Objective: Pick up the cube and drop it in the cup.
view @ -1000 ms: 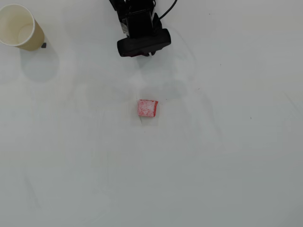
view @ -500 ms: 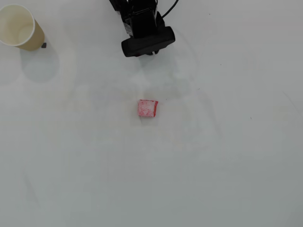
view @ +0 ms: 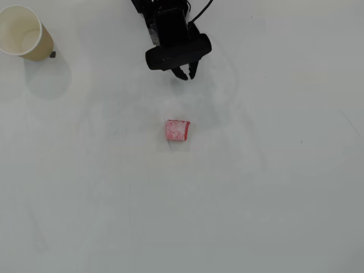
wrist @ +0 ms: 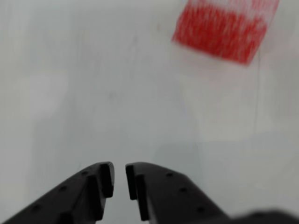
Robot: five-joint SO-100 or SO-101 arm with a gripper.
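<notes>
The cube, red-pink with a whitish speckled top, lies on the white table near the middle of the overhead view. In the wrist view it is a blurred red block at the top right, well ahead of the fingertips. My black gripper hangs above the table at the top centre, short of the cube and apart from it. In the wrist view the gripper has its jaws nearly together with only a narrow slit and nothing between them. The beige paper cup stands upright at the top left, empty.
A small dark mark sits by the cup's base. The white table shows faint scuffs and smears. The arm's black body enters from the top edge.
</notes>
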